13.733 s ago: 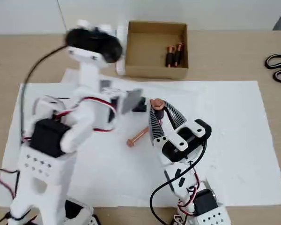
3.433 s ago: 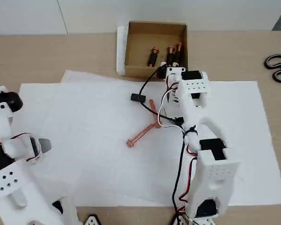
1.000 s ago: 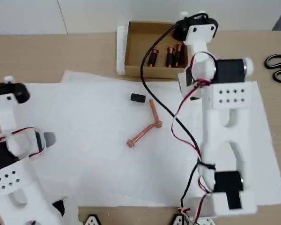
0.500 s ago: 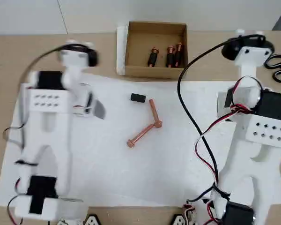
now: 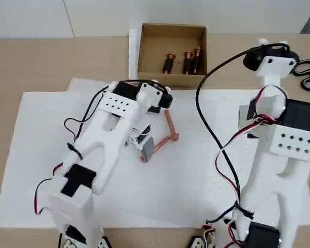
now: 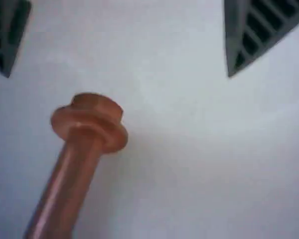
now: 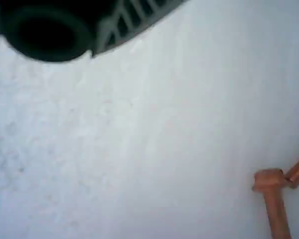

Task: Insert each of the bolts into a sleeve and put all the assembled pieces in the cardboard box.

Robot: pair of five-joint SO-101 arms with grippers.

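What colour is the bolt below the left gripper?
Copper-orange. The bolt shows best in the left wrist view.

No text, label, number or sign can be read anywhere.
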